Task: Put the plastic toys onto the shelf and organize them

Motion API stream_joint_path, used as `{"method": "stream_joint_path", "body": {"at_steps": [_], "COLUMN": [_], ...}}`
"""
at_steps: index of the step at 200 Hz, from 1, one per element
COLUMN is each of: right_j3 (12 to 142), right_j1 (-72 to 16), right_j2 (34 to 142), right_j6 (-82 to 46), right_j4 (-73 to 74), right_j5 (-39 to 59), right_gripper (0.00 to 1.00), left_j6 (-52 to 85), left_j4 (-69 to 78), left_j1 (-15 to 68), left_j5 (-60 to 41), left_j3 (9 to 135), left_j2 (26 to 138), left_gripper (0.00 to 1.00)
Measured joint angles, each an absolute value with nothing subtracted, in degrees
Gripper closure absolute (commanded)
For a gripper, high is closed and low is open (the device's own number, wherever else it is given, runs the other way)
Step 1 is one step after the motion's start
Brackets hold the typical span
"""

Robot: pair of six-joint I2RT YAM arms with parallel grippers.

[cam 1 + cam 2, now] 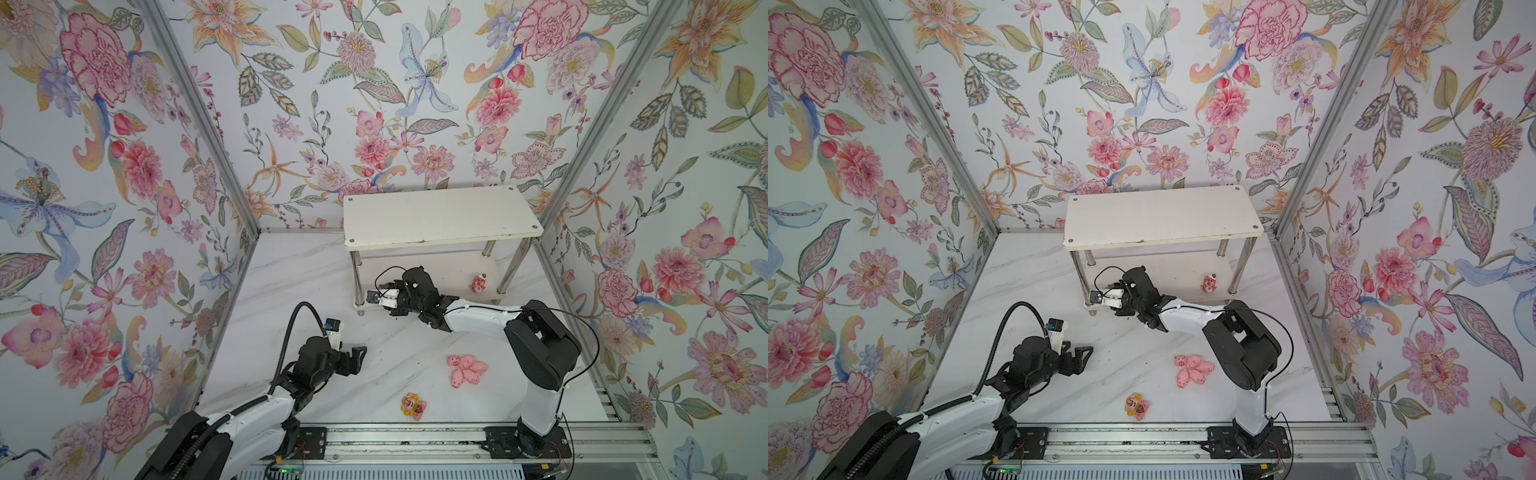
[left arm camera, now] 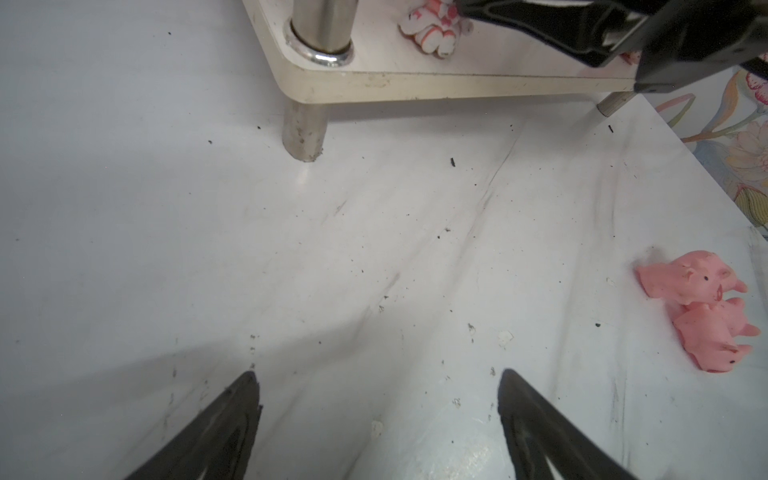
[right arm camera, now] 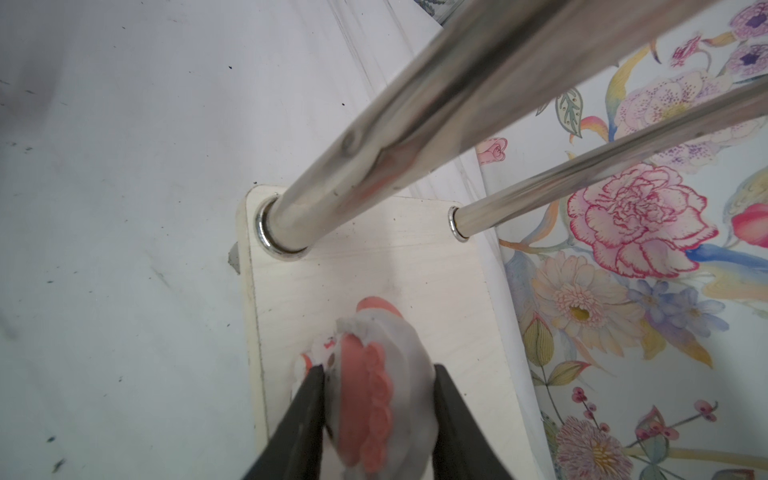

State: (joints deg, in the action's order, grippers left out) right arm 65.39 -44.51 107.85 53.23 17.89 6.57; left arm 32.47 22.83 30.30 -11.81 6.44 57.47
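Currently the white-pink toy (image 3: 374,415) is clamped in the part-closed right gripper (image 3: 379,368), low in frame, over the bottom tier of the shelf (image 3: 374,257). Placement is judged underway; release is called for next. The left gripper (image 2: 378,380) is held wide, empty.

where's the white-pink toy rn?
In the right wrist view the white-pink toy is clamped in the right gripper at the shelf's lower board, beside its front chrome leg; in both top views that is the board's left end.
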Motion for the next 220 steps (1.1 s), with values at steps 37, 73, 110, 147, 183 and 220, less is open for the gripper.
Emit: {"method": "stream_joint_path", "body": {"at_steps": [37, 73, 110, 147, 183, 220], "right_j3": [66.3, 66.4, 65.9, 64.9, 64.8, 64.8], "right_j1": [-44.0, -43.6, -42.8, -41.8, -41.3, -41.2], "right_j2": [109.0, 109.4, 109.7, 110.0, 110.0, 109.7], "right_j6": [55.4, 56.8, 57.5, 57.2, 56.2, 53.7], "right_j4": [18.4, 19.3, 19.4, 20.2, 20.9, 21.8], "right_j5": [8.2, 9.5, 10.4, 11.0, 11.3, 11.2], "right_gripper": [0.69, 0.59, 0.4, 0.33, 0.3, 0.24], "left_j6": [32.9, 33.5, 34.0, 34.3, 34.5, 34.5], "left_j4": [22.8, 22.8, 22.8, 22.8, 23.2, 23.3], "left_j1": [30.3, 30.3, 30.3, 30.3, 30.3, 30.3], "left_j5": [-11.8, -11.7, -11.6, -11.6, -11.6, -11.6], "left_j3": [6.4, 6.4, 6.5, 7.1, 7.3, 7.3], "left_j2": [57.4, 57.4, 57.4, 57.6, 57.9, 57.9], "left_gripper": [0.09, 0.09, 0.09, 0.09, 0.09, 0.08]}}
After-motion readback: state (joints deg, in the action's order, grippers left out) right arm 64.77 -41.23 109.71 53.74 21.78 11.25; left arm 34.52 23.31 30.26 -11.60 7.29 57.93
